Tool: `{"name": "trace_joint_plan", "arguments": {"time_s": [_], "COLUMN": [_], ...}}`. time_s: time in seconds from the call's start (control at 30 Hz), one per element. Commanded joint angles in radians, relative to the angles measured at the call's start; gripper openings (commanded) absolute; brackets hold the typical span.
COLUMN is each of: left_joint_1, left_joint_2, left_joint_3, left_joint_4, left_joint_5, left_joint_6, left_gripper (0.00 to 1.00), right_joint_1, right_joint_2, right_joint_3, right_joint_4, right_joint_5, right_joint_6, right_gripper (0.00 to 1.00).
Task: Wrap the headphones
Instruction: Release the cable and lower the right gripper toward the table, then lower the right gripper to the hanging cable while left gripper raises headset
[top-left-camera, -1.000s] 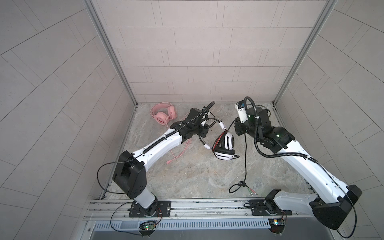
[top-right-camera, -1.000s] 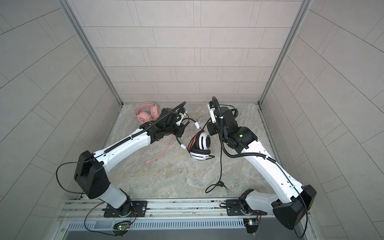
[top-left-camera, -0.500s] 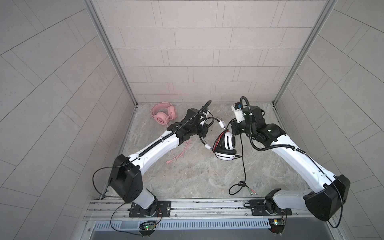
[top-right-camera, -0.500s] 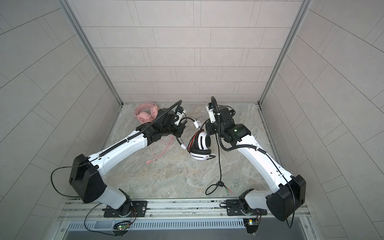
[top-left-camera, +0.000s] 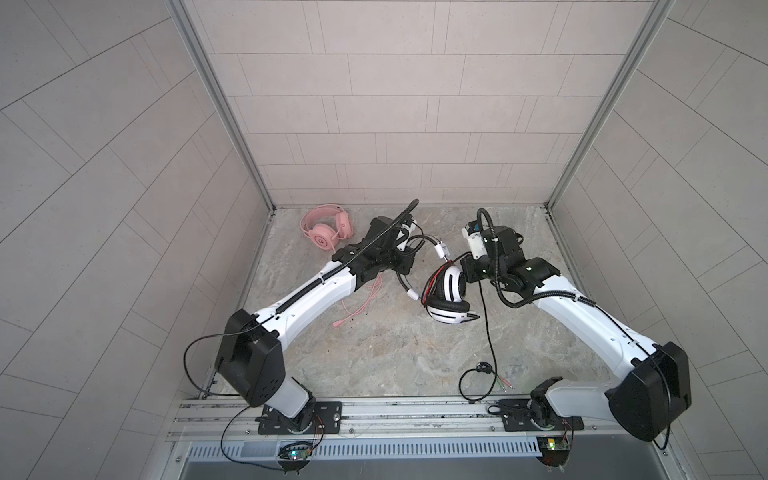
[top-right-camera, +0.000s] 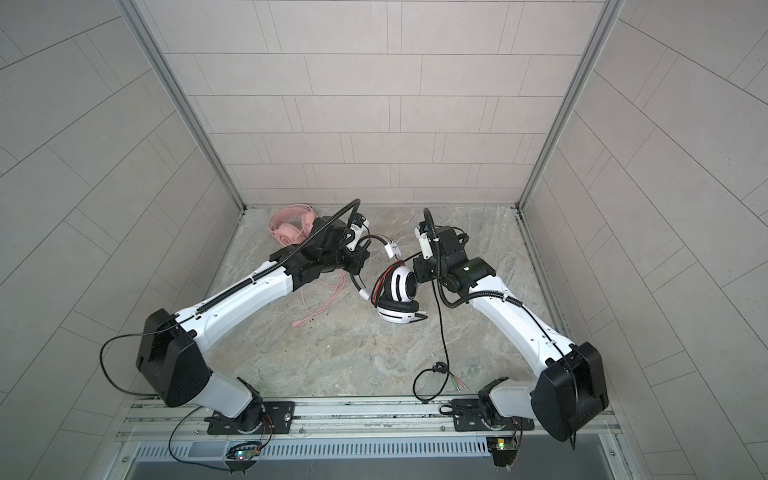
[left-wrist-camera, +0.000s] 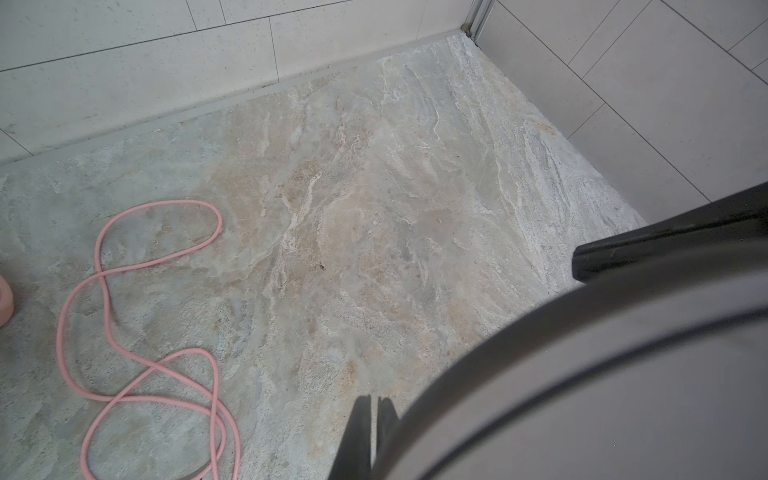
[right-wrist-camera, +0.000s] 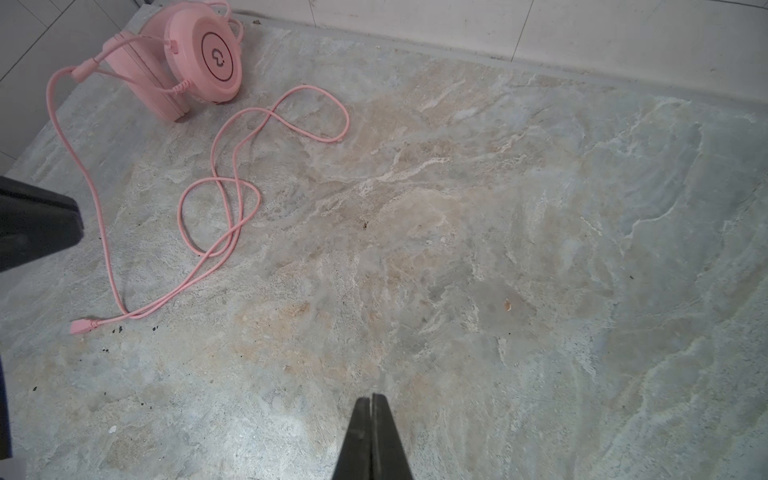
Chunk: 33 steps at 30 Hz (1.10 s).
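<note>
Left claw: jaws are pressing together with only a hairline gap showing in the left wrist view. A blurred grey band is crossing right in front of that camera. Whether anything is being pinched cannot be told.

Right claw: jaws are lying flat against each other with nothing showing between the tips. It is hovering over the bare stone tabletop.

White-and-black headset: sitting mid-table in both top views, between the two wrists and just beside the right one, with one ear cup stacked over the other. Its black headband with white end pieces is arching from it toward the left wrist. Its thin black cable is trailing toward the near rail, ending in a small loop and loose plugs.

Pink headset: lying in the far left corner, well apart from both claws. The pink cable is sprawling in several loose loops over the stone, not wrapped. Its pink plug is lying flat at the free end.
</note>
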Motion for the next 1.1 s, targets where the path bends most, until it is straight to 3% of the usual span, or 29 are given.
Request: {"name": "trace_joint_plan", "arguments": {"time_s": [0.0, 0.3, 0.5, 0.83, 1.07], "left_joint_1": [0.008, 0.065, 0.156, 0.216, 0.276], "left_joint_2": [-0.06, -0.001, 0.023, 0.025, 0.024], "left_joint_3": [0.01, 0.07, 0.022, 0.007, -0.037], "left_joint_4": [0.141, 0.101, 0.278, 0.334, 0.426], "left_joint_5": [0.101, 0.253, 0.399, 0.433, 0.426], "left_joint_6": [-0.057, -0.13, -0.324, -0.407, -0.5], "left_gripper": [0.0, 0.0, 0.0, 0.0, 0.0], "right_joint_1": [0.002, -0.006, -0.014, -0.015, 0.008], "right_joint_2": [0.002, 0.023, 0.032, 0.154, 0.207], "right_joint_3": [0.003, -0.022, -0.096, -0.239, -0.256], "right_joint_4": [0.02, 0.044, 0.107, 0.326, 0.346], "right_joint_5": [-0.029, -0.078, -0.091, -0.215, -0.253], "right_joint_6": [0.016, 0.011, 0.028, 0.164, 0.187], "right_gripper": [0.07, 0.31, 0.45, 0.48, 0.44]}}
